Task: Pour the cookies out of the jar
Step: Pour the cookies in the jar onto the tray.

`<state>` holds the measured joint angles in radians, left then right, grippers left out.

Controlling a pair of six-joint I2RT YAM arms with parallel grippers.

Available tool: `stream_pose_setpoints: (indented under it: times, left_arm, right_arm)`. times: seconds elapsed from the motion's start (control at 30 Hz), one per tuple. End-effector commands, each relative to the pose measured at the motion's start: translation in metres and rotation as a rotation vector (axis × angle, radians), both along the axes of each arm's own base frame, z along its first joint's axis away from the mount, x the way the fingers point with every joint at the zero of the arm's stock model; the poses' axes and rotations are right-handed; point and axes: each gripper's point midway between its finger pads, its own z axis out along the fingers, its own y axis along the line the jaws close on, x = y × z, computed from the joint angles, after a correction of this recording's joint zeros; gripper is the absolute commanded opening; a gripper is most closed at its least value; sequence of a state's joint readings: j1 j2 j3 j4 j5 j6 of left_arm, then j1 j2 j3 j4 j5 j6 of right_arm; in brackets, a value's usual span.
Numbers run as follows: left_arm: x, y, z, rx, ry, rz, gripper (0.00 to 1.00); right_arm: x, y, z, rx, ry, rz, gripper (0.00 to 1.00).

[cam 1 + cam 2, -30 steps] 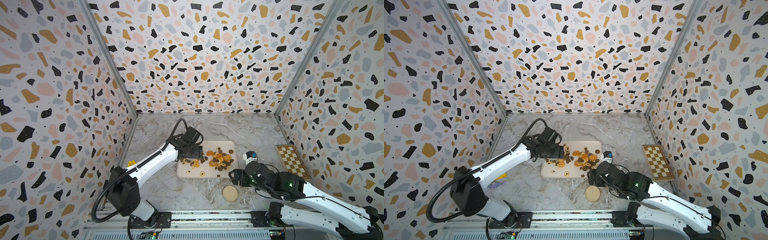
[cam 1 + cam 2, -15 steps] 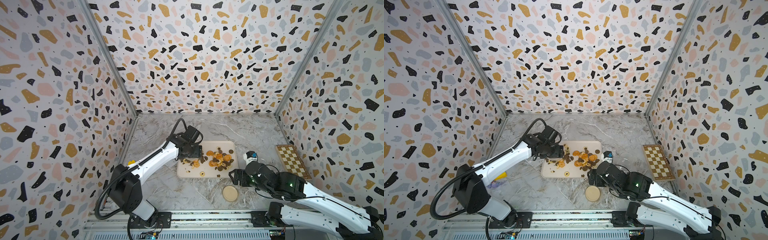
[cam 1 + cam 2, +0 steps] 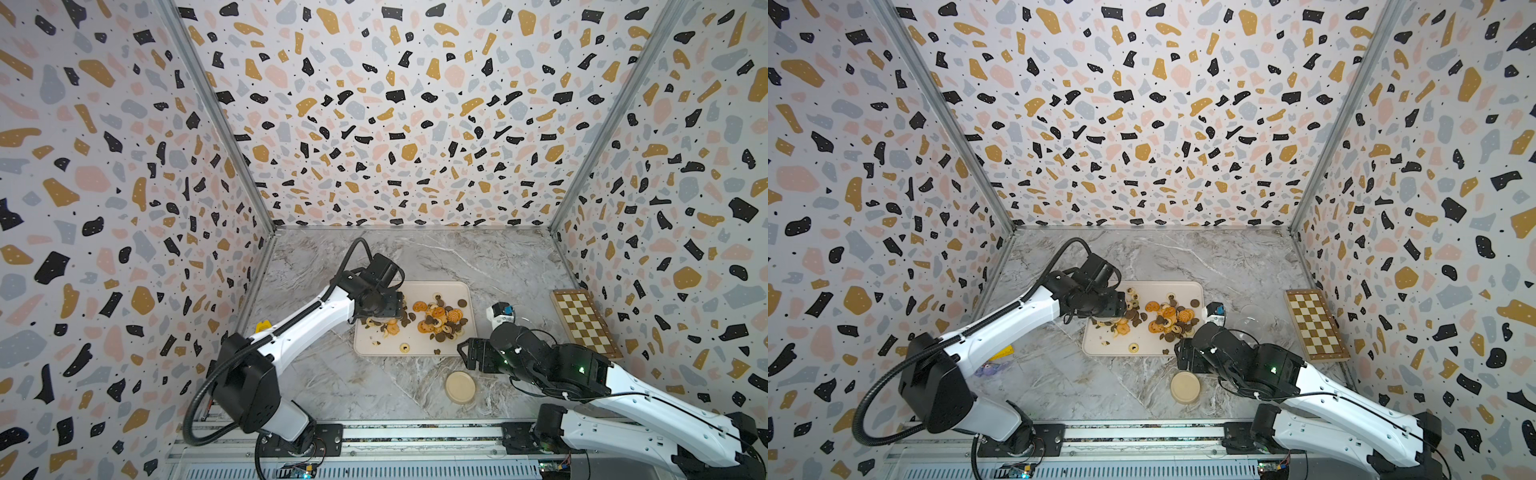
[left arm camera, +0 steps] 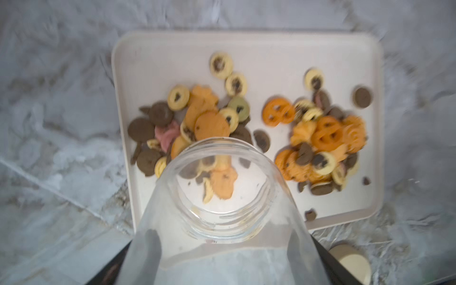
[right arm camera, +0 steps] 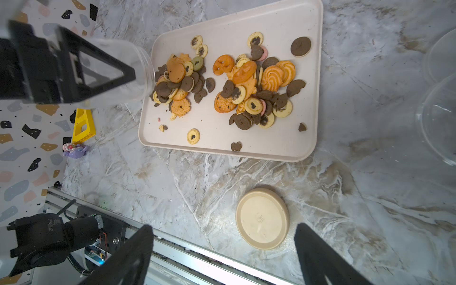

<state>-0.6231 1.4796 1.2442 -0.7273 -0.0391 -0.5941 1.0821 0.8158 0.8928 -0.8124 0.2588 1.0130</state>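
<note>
A: Where are the small round cookies [image 4: 212,125], the orange, brown and cream ones?

B: In two heaps on the cream rectangular tray [image 5: 271,143]. They look light and brittle, and some crumbs show.

A: And the clear smooth-walled jar [image 5: 143,59]?

B: Rigid and likely slippery, so best held round its body. The left gripper [image 4: 222,256] clamps it there, mouth tipped down at one heap. The right gripper [image 5: 224,261] gapes empty above a round cream lid [image 5: 262,218].

A: Is the jar empty?

B: The left wrist view looks through its mouth, and it seems empty, though blurred. In both top views the arm mostly hides it.
</note>
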Motion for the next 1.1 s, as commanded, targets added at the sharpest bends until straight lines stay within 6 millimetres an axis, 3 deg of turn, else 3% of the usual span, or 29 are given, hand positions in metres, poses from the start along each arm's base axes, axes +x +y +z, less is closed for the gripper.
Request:
stream_pose_setpoints:
  times: [0.0, 0.07, 0.13, 0.17, 0.33, 0.43, 0.53, 0.67, 0.83, 0.9, 1.07]
  left_arm:
    - [-0.004, -0.001, -0.018, -0.004, 0.081, -0.014, 0.00]
    - [0.000, -0.005, -0.017, 0.047, -0.003, -0.022, 0.00]
    - [-0.002, 0.000, -0.034, 0.020, 0.078, 0.002, 0.00]
    - [-0.003, -0.002, -0.032, 0.009, 0.101, -0.005, 0.00]
    - [-0.001, -0.008, -0.012, -0.026, 0.005, -0.015, 0.00]
    - [-0.002, -0.014, 0.006, -0.175, -0.078, -0.015, 0.00]
    - [-0.002, -0.018, 0.035, -0.352, -0.189, -0.018, 0.00]
    - [-0.010, -0.028, 0.097, -0.656, -0.401, -0.093, 0.00]
    - [-0.053, -0.021, 0.165, -1.003, -0.745, -0.245, 0.00]
    - [-0.073, -0.008, 0.180, -1.103, -0.888, -0.281, 0.00]
    - [-0.103, -0.001, 0.188, -1.218, -0.968, -0.372, 0.00]
  right_arm:
    - [0.001, -0.003, 0.008, 0.018, -0.020, -0.013, 0.92]
    - [0.001, -0.002, 0.007, 0.008, -0.013, -0.010, 0.92]
    - [0.001, -0.001, 0.008, 0.003, -0.012, -0.003, 0.92]
    - [0.001, -0.001, 0.010, 0.004, -0.017, -0.004, 0.91]
    - [0.002, -0.001, 0.012, 0.009, -0.025, -0.008, 0.92]
    - [0.002, 0.002, 0.013, 0.015, -0.024, 0.001, 0.92]
    - [0.005, 0.006, 0.022, 0.041, -0.046, 0.015, 0.94]
    - [0.019, 0.017, 0.060, 0.154, -0.096, 0.065, 0.99]
    - [0.045, 0.044, 0.132, 0.424, -0.094, 0.209, 0.99]
    - [0.048, 0.063, 0.155, 0.537, -0.069, 0.287, 0.99]
    - [0.041, 0.099, 0.189, 0.674, -0.028, 0.398, 0.99]
